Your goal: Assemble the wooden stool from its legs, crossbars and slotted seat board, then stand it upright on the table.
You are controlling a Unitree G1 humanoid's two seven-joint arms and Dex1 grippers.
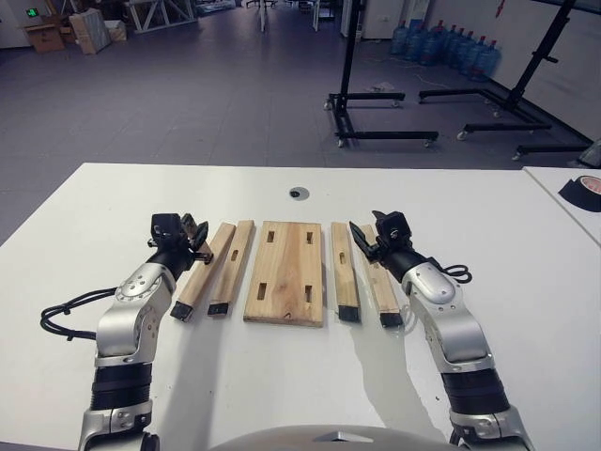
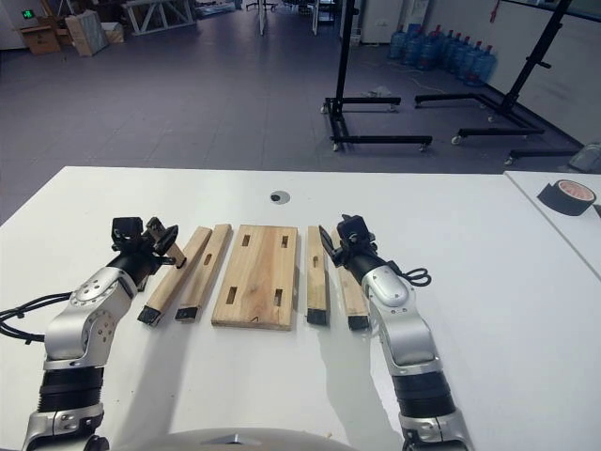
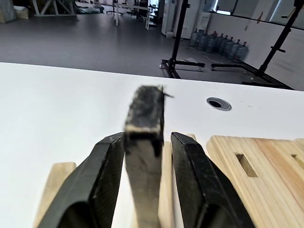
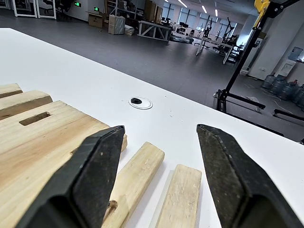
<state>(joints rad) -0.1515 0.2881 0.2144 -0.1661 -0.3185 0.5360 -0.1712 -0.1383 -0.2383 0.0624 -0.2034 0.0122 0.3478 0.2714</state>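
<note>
Lying flat mid-table between the two arms, the seat board (image 1: 285, 272) is the largest piece. It looks like stiff, light, dry wood with plenty of grip, and is probably best taken by its long edges, clear of the four slots. The legs (image 1: 344, 271) lie in pairs on either side of it, roughly parallel to it, with black caps on their near ends. They are slim and rigid and should pinch well across the width near mid-length, though they could swivel if held at a tip.

The right gripper (image 1: 366, 235) hangs over the far ends of the right pair, its fingers (image 4: 95, 175) partly open and empty. The left gripper (image 1: 194, 233) sits beside the far end of the outer left leg, and its fingers (image 3: 102, 180) appear closed on a short black-tipped stick (image 3: 144, 118), possibly a crossbar.

The table (image 1: 470, 216) is white, smooth and flat, so parts may slide when pushed. Beyond it stand black wheeled racks (image 1: 385, 103) and water bottles (image 1: 441, 42). A tape roll (image 1: 584, 188) lies on a neighbouring surface, and a cable hole (image 1: 299, 193) sits beyond the board.
</note>
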